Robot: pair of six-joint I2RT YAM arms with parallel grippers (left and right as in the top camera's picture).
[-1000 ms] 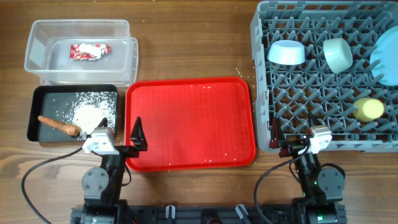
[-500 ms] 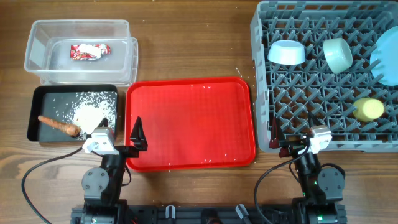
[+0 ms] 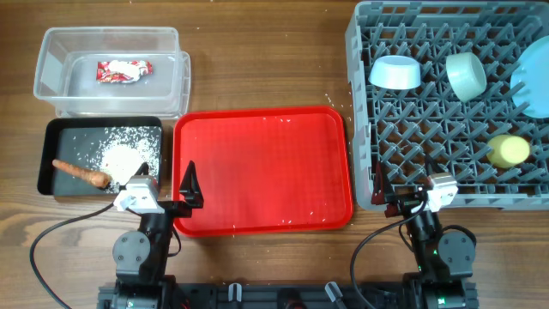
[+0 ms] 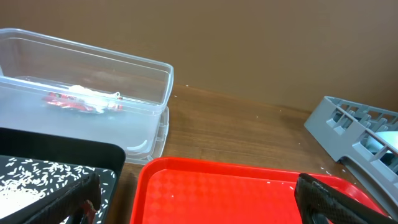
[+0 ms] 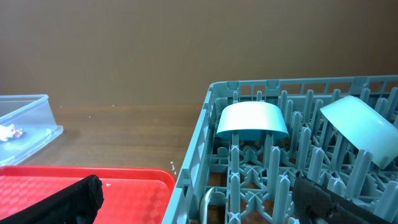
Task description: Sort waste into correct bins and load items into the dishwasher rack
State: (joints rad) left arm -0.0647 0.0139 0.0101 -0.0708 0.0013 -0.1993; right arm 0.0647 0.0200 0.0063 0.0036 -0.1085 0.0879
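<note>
- Overhead: I see the left gripper (image 3: 165,183) and right gripper (image 3: 403,187) both gaping wide, holding nothing.
- Wrapper (image 3: 123,70) sits in the clear tub (image 3: 51,96); sausage stick (image 3: 81,173) and rice (image 3: 120,159) in the black tray (image 3: 53,130).
- Rack (image 3: 360,51) holds 4 items: white bowl (image 3: 395,73), green bowl (image 3: 466,75), plate (image 3: 533,81), yellow cup (image 3: 509,151).
</note>
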